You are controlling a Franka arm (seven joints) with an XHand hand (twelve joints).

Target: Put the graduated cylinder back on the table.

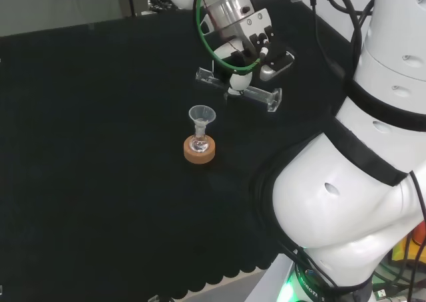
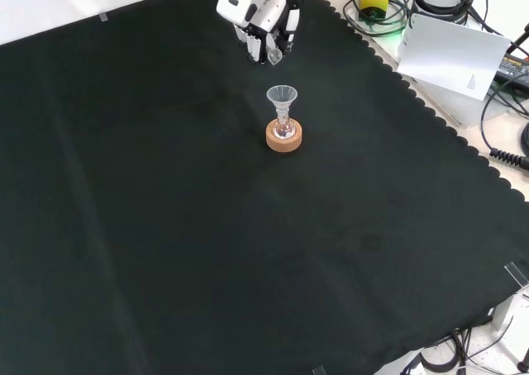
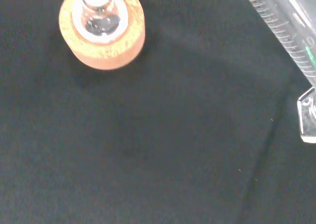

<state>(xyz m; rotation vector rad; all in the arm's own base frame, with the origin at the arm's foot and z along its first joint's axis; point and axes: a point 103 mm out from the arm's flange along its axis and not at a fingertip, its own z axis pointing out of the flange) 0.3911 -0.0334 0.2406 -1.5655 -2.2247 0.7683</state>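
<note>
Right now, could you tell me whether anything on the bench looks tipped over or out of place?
Yes: the graduated cylinder is lying nearly sideways in the robot hand, above the cloth. The small flask with its funnel sits upright on the cork ring.

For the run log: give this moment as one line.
hand: holding graduated cylinder, roughly level above cloth | cylinder: not yet set down | funnel in flask on cork ring: untouched

Head cam sits behind and above the base, looking over the big white arm links [image 1: 346,202] down at the black cloth-covered counter [image 1: 86,149]. Front cam faces it from the opposite side, higher and farther off. Wrist cam's really close to the cloth. All three catch the round cork ring stand [image 1: 200,150] [image 2: 283,137] [image 3: 102,34].
</note>
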